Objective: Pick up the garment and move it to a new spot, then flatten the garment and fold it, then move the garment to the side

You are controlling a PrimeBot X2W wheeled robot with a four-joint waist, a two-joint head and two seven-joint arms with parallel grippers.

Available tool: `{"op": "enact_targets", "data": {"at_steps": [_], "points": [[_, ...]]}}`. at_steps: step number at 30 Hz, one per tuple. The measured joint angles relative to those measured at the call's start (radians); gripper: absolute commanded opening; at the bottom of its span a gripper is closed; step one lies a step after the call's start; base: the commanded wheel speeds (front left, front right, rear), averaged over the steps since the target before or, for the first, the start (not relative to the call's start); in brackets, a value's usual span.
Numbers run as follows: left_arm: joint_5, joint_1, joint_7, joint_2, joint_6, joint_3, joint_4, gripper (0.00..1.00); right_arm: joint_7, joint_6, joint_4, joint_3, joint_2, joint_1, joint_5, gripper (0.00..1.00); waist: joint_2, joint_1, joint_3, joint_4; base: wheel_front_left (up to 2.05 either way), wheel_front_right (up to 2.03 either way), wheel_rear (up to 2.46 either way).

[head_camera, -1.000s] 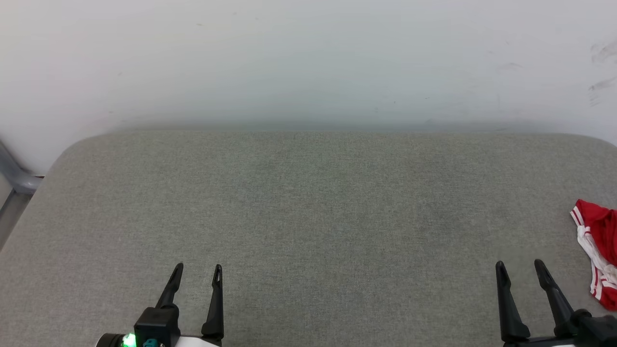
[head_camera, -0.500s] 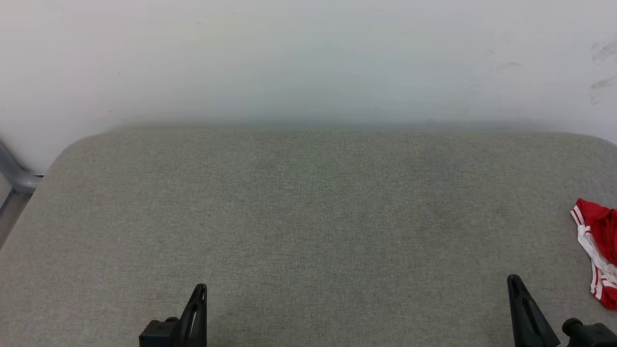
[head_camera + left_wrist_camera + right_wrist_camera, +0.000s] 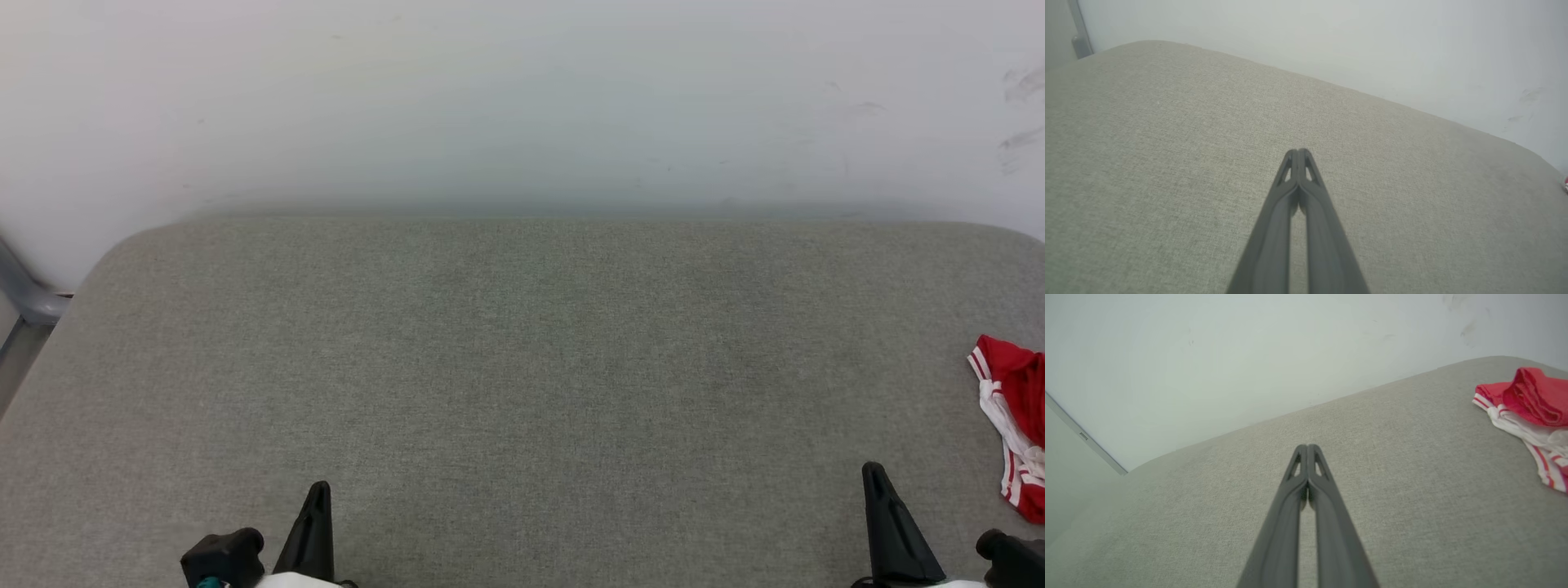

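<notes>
The garment (image 3: 1016, 425), red with white sleeves and striped trim, lies crumpled at the far right edge of the grey padded table (image 3: 522, 359); the right wrist view shows the garment (image 3: 1531, 412) bunched at its right side. My left gripper (image 3: 318, 488) sits at the lower left, shut with nothing in it; its closed tips (image 3: 1298, 152) hover over bare cloth. At the lower right my right gripper (image 3: 873, 469) is also shut and empty, its tips (image 3: 1307, 447) well left of the garment.
A pale wall (image 3: 522, 98) rises behind the table's far edge. A grey metal frame (image 3: 24, 298) stands beyond the table's left corner. Bare grey tabletop stretches between the two grippers.
Both grippers closed from wide open and drew back toward the bottom edge. The garment lies where it was.
</notes>
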Motion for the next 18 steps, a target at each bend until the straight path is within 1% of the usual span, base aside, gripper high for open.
{"op": "enact_targets", "data": {"at_steps": [1,3,4,18], "points": [[0.0,0.0,0.0,0.0,0.0,0.0,0.0,0.0,0.0,0.0,0.0,0.0,0.0,0.0,0.0,0.0,0.0,0.0,0.0,0.0,0.0,0.0,0.0],[-0.037,-0.004,0.009,0.0,-0.007,0.005,0.001,0.0,0.009,0.0,0.005,0.001,-0.001,-0.006,0.038,0.0,0.0,0.0,0.001,-0.001,0.0,0.0,0.0],[-0.074,-0.007,0.018,0.0,-0.007,0.009,0.002,0.0,0.015,0.0,0.01,0.001,-0.002,-0.016,0.072,0.0,0.0,0.0,0.001,-0.001,0.0,0.0,0.0],[-0.307,-0.046,0.073,-0.001,-0.026,0.037,0.011,0.0,0.066,0.0,0.037,0.002,-0.008,-0.063,0.304,0.0,0.0,0.0,0.006,-0.005,0.0,0.0,0.0]]}}
